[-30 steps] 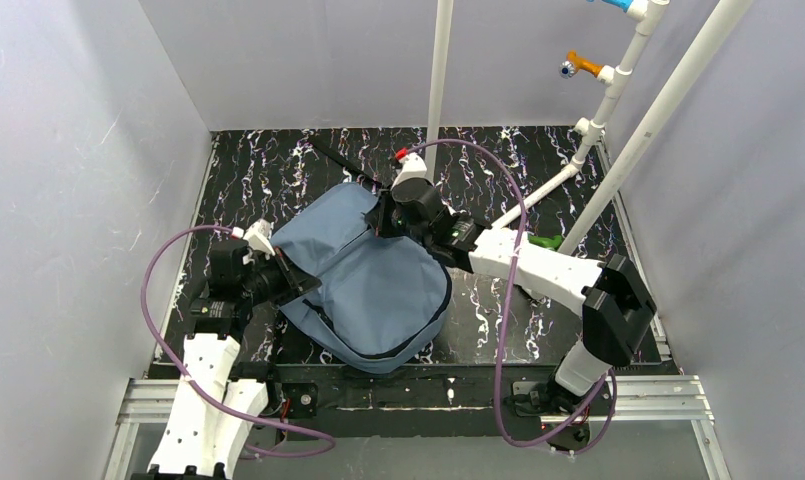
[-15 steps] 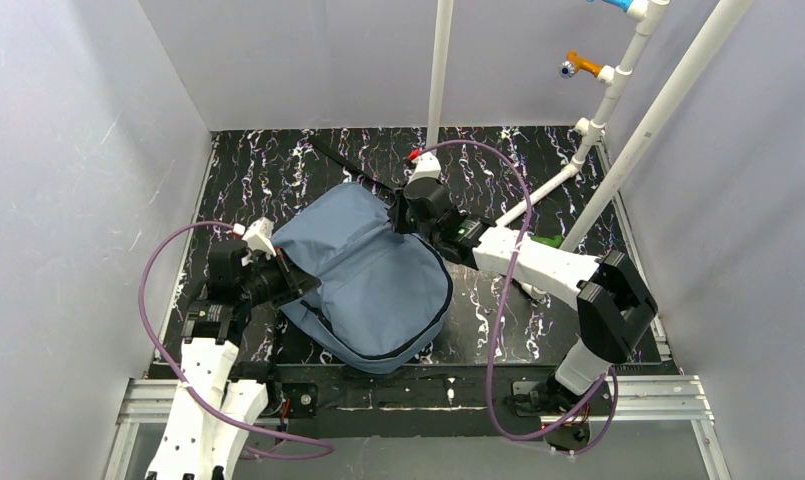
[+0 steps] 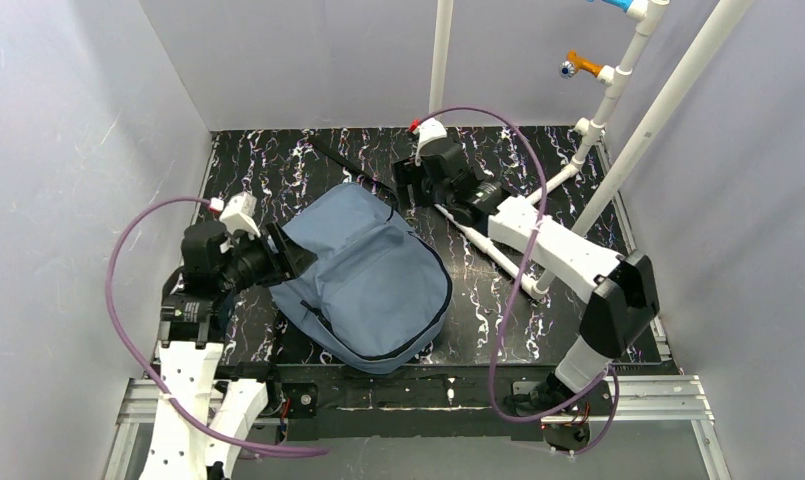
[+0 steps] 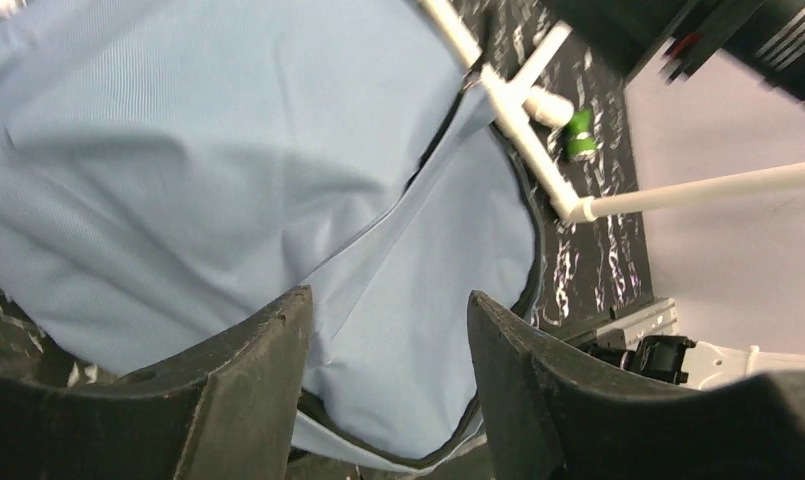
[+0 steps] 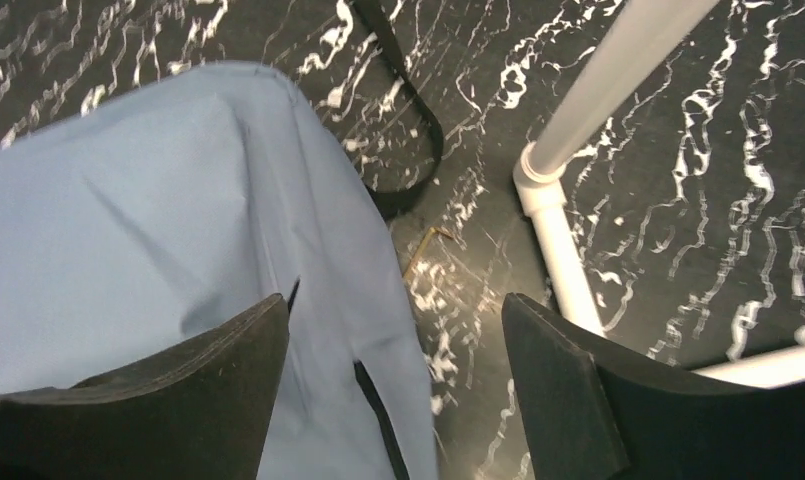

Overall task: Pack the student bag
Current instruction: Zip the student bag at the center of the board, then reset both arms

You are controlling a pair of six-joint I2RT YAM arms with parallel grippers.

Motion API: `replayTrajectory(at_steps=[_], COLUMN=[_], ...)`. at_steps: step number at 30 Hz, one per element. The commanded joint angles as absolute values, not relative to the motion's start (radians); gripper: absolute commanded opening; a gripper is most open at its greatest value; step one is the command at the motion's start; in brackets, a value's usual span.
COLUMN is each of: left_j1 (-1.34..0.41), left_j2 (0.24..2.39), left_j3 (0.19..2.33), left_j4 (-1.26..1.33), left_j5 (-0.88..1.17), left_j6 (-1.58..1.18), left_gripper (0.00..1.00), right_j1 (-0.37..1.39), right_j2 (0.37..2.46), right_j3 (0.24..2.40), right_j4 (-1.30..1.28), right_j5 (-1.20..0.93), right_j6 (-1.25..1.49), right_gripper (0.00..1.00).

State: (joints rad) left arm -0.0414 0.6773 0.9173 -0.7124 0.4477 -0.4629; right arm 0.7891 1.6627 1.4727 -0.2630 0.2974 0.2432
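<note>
Top external view showed the student bag (image 3: pixel 373 285) crosswise just ahead of the left gripper (image 3: pixel 286 252), the right gripper (image 3: pixel 402 186) off its far end, both sets of fingers apart, empty.

Pale grey walls (image 3: pixel 78 150) enclose a black marbled table (image 3: pixel 278 170); white pipes (image 3: pixel 670 100) stand at right

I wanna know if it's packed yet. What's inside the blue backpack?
Only the blue outside of the backpack shows; it lies on the black marbled table. Its inside is covered by fabric, so contents cannot be seen.
</note>
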Motion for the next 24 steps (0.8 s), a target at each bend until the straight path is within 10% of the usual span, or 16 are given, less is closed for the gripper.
replayTrajectory(at_steps=[1, 11, 24], left_j1=[-0.038, -0.038, -0.066], left_j2=[0.693, 0.576, 0.559], left_j3=[1.077, 1.181, 1.259], left_j4=[-0.677, -0.124, -0.199], left_j5=[0.444, 0.417, 0.365], left_j6=[-0.379, -0.459, -0.376], left_gripper=[0.58, 0.98, 0.98], right_j1=[0.798, 0.798, 0.798], right_j2=[1.504, 0.976, 0.858], right_j3=[1.532, 1.503, 1.495], right_j4=[-0.469, -0.438, -0.44], right_j5=[0.213, 0.272, 0.504], right_j6=[0.13, 0.004, 0.041], right_gripper=[0.9, 0.98, 0.98])
